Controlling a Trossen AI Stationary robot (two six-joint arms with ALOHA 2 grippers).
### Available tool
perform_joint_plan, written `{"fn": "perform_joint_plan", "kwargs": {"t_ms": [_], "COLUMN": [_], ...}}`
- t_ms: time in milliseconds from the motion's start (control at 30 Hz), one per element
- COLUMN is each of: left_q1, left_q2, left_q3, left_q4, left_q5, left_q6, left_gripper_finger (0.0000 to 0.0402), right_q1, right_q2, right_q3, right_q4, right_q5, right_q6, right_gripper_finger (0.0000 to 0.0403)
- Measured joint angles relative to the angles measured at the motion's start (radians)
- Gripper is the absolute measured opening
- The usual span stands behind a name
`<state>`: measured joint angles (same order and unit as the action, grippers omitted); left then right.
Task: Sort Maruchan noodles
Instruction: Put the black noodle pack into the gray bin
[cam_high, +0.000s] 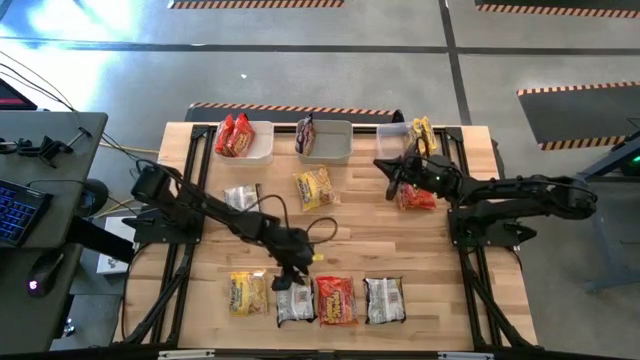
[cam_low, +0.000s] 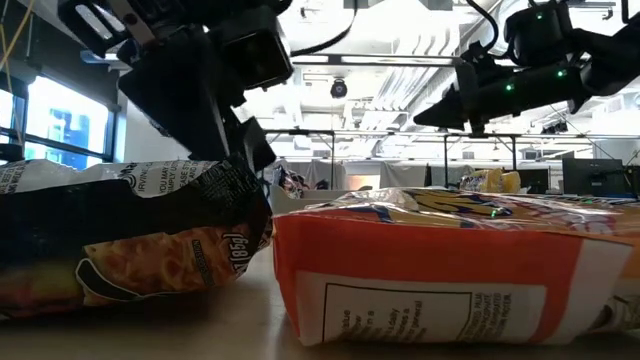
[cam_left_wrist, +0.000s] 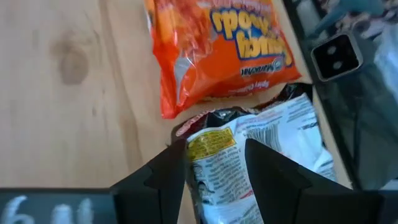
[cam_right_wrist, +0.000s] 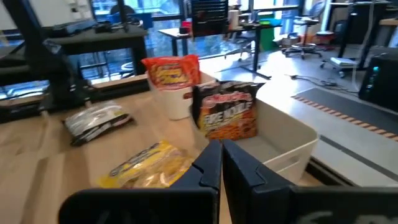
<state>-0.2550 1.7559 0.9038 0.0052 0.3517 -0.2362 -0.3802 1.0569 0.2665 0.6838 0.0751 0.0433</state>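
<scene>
left gripper: fingers parted, straddling crinkled silver-and-dark plastic noodle packet in the wooden table's front row | red-orange plastic packet just beside | right gripper: closed, empty, in front of the right-hand back bin

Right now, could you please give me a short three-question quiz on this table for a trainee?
1. True or false: the right gripper has its jaws shut.
2. How many pale rectangular plastic bins are on the wooden table?
3. The left gripper has its jaws either side of which flat plastic noodle packet? A yellow; B silver-and-dark; C red-orange.
Key: 1 true; 2 three; 3 B, the silver-and-dark packet.
</scene>
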Motion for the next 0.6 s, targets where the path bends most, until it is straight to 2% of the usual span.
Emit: {"fn": "perform_joint_plan", "kwargs": {"t_ms": [333, 467, 600], "left_q1": [-0.027, -0.036, -0.048], "left_q2": [0.083, 0.085, 0.08], "left_q3": [0.052, 0.053, 0.053], "left_q4": [-0.016, -0.025, -0.035], "left_q5": [0.002, 0.006, 0.01], "left_q6": [0.013, 0.058, 0.147], "left_gripper_finger": [0.0147, 0.011, 0.0051], "right_q1": [0.121, 0.167, 0.212], "right_q2": [0.0, 0.0, 0.0], "right_q3": [0.0, 0.0, 0.0], "right_q4": [-0.004, -0.005, -0.006], "right_q5": [0.085, 0.113, 0.156], "right_q6": [0.001, 0.002, 0.004], "right_gripper_finger": [0.0, 0.0, 0.0]}}
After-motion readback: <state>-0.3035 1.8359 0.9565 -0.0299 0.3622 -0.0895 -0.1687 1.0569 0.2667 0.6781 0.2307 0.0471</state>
